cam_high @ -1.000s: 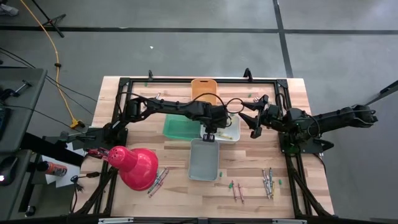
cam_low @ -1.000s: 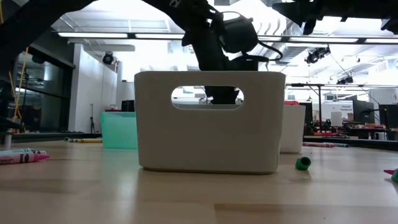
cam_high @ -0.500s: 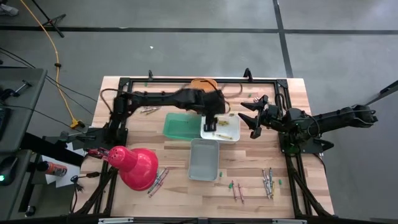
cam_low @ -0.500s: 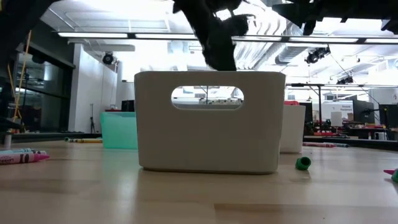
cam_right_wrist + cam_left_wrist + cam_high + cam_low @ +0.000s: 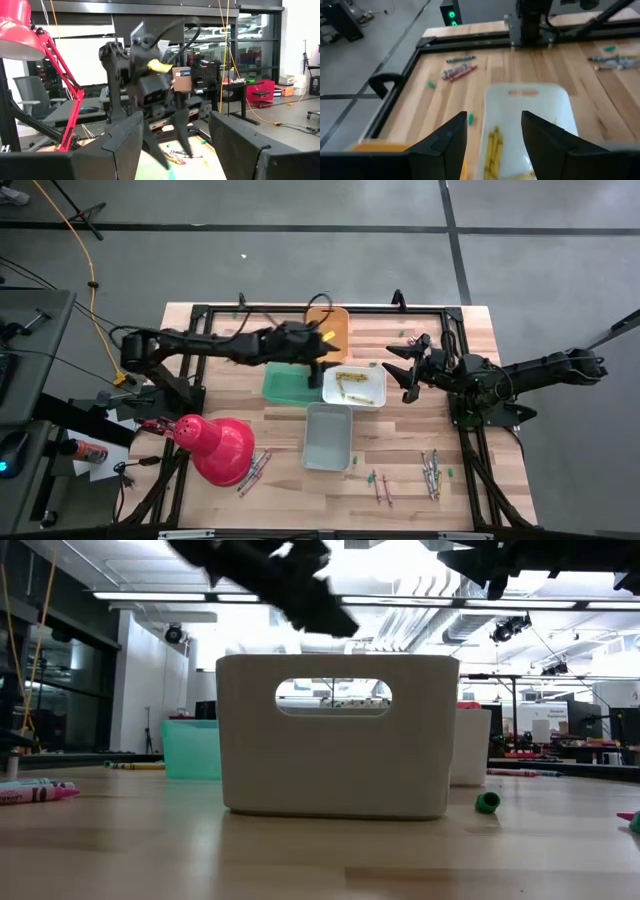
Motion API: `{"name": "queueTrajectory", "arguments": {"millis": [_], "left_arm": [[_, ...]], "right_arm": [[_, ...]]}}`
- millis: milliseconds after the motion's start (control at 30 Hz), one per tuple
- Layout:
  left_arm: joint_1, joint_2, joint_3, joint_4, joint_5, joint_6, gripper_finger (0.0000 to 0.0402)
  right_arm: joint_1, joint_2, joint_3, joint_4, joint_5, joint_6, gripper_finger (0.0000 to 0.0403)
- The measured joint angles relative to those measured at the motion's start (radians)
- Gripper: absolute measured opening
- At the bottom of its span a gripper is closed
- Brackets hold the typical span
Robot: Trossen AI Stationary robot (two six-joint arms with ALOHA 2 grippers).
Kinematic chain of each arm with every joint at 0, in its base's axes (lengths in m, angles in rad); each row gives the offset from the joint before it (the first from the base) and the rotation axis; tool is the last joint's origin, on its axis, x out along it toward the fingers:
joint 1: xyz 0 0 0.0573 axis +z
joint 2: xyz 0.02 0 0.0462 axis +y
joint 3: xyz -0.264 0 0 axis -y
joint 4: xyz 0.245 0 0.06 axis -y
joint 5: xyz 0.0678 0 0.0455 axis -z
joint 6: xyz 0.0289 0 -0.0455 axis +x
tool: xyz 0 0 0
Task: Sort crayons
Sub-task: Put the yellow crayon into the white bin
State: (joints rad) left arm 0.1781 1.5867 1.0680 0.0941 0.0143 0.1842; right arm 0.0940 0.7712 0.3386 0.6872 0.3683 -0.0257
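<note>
Crayons, yellow ones, lie in our white bin at table centre. Our left gripper hangs empty, fingers part open, at the bin's 9 o'clock edge. Our right gripper waits at the bin's 3 o'clock, also part open and empty. More crayons lie loose at 5 o'clock and 7 o'clock by the red lamp.

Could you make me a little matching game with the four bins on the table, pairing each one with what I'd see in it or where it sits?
Bins:
1. white bin
2. green bin
3. orange bin
4. grey bin

Descriptions:
A. nearest the table's front edge
B. holds yellow crayons
C. at the back edge of the table
D. directly left of the white bin

Pairs: 1-B, 2-D, 3-C, 4-A
</note>
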Motion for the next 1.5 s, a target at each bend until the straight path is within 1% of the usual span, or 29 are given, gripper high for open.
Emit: {"name": "queueTrajectory", "arguments": {"millis": [133,233,300,367,433,600,633,700,800,867,900,967,1033,1100,1233,1367,1500], "left_arm": [[-0.002,-0.091,-0.191,0.185,0.002,-0.027,0.0172],[-0.001,-0.151,-0.323,0.373,0.001,-0.063,0.0172],[-0.001,-0.182,-0.393,0.5,-0.001,-0.079,0.0172],[-0.001,-0.213,-0.445,0.577,-0.007,-0.079,0.0172],[-0.001,-0.233,-0.466,0.602,-0.009,-0.079,0.0172],[-0.001,-0.267,-0.471,0.559,-0.012,-0.084,0.0172],[-0.001,-0.273,-0.471,0.545,-0.013,-0.084,0.0172],[0.003,-0.296,-0.471,0.491,-0.063,-0.084,0.0172],[0.03,-0.349,-0.471,0.345,-0.221,-0.105,0.0172],[0.069,-0.384,-0.471,0.213,-0.306,-0.153,0.0172],[0.097,-0.398,-0.471,0.15,-0.332,-0.187,0.0172],[0.172,-0.422,-0.471,0.014,-0.354,-0.268,0.0172],[0.264,-0.431,-0.471,-0.117,-0.348,-0.342,0.0172],[0.36,-0.429,-0.471,-0.245,-0.305,-0.398,0.0172],[0.505,-0.402,-0.471,-0.414,-0.236,-0.445,0.0172],[0.57,-0.368,-0.471,-0.499,-0.208,-0.452,0.0172],[0.571,-0.321,-0.471,-0.569,-0.173,-0.465,0.0172]], "right_arm": [[-0.001,0.0,0.0,0.0,0.0,-0.005,0.022],[-0.001,0.0,0.0,-0.011,0.0,-0.008,0.022],[-0.002,0.001,0.0,-0.042,0.0,-0.021,0.022],[-0.002,0.003,0.0,-0.086,0.0,-0.047,0.022],[-0.002,0.004,0.0,-0.123,0.0,-0.071,0.022],[-0.003,0.009,0.0,-0.123,0.008,-0.086,0.022],[-0.003,0.008,0.0,-0.122,0.015,-0.086,0.022],[-0.003,0.008,0.0,-0.125,0.032,-0.083,0.022],[-0.003,0.011,0.0,-0.139,0.063,-0.062,0.022],[-0.003,0.018,0.0,-0.151,0.075,-0.061,0.022],[-0.003,0.023,0.0,-0.152,0.077,-0.061,0.022],[-0.007,0.035,0.0,-0.152,0.086,-0.061,0.022],[-0.019,0.047,0.0,-0.147,0.086,-0.061,0.022],[-0.036,0.057,0.0,-0.142,0.087,-0.059,0.022],[-0.079,0.072,0.0,-0.14,0.087,-0.017,0.022],[-0.12,0.086,0.0,-0.139,0.087,0.026,0.022],[-0.145,0.102,0.0,-0.139,0.087,0.029,0.022]]}}
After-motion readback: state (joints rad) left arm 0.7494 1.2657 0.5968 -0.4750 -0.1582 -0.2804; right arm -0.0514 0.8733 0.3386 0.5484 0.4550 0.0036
